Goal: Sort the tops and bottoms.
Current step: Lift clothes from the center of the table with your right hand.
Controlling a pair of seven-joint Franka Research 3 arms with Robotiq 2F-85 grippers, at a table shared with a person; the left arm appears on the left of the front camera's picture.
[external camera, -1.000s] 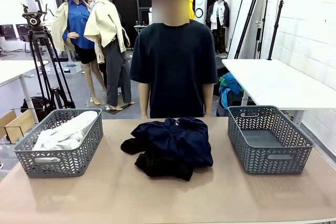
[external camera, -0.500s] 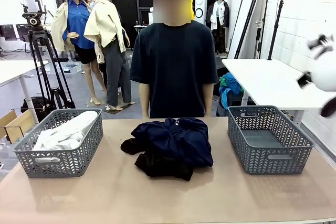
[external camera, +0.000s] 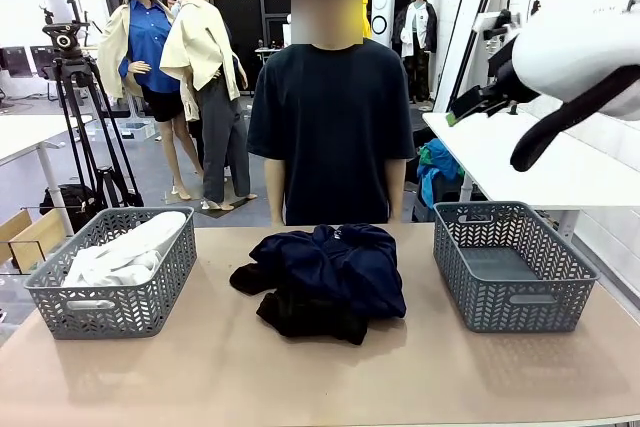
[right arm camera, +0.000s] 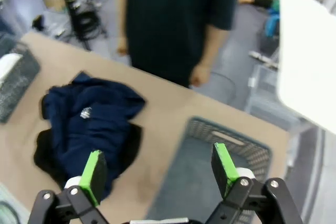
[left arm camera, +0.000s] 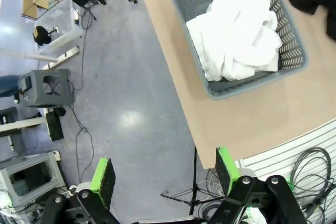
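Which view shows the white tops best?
Left wrist view: it looks down into the grey basket, with the white tops mostly exposed. Front view shows them side-on, partly behind the basket wall. Right wrist view catches a blurred sliver at its edge.

The right arm (external camera: pixel 585 52) is blurred, cut by the edge; navy bottoms (external camera: pixel 340 262) partly cover the black one (external camera: pixel 308 317).

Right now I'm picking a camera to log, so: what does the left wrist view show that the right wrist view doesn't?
Left wrist view: the open left hand above the floor beside the table. Right wrist view: the open right hand, the person, a bare grey basket. Both: the table, the dark bottoms, and the tops in their basket, cut off at the top in the left wrist view, clipped at the right one's edge.
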